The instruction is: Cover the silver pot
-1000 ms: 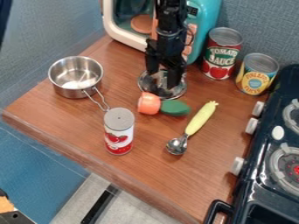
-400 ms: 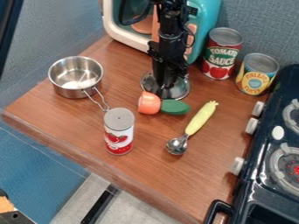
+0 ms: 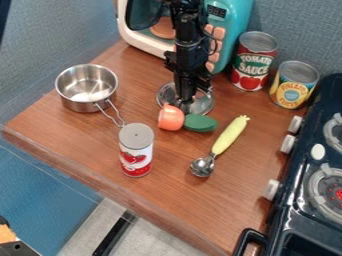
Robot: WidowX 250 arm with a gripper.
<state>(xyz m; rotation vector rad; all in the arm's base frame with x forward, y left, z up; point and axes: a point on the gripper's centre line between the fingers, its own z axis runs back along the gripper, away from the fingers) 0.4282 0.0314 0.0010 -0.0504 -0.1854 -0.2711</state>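
Observation:
The black gripper (image 3: 186, 96) hangs down at the upper middle of the counter, its fingers together over the middle of the round silver lid (image 3: 203, 104). It is shut on the lid, though its fingers hide the grip point. The lid is low over the counter or on it; I cannot tell which. To the left stands the open silver pot (image 3: 75, 102), its inside visible and its wire handle pointing down and right, toward the tall can.
A red-and-white can (image 3: 136, 157) stands at centre left. Close below the lid lie an orange-and-green toy (image 3: 200, 123) and a yellow-handled scoop (image 3: 227, 137). A teal microwave (image 3: 234, 20), tomato can (image 3: 252, 65), pineapple can (image 3: 292, 87) and dark stove (image 3: 297, 200) border the area.
The fingers, apart at first, have come together. The gripper and the lid shifted slightly right, then back left together. The pot and the other items have stayed put.

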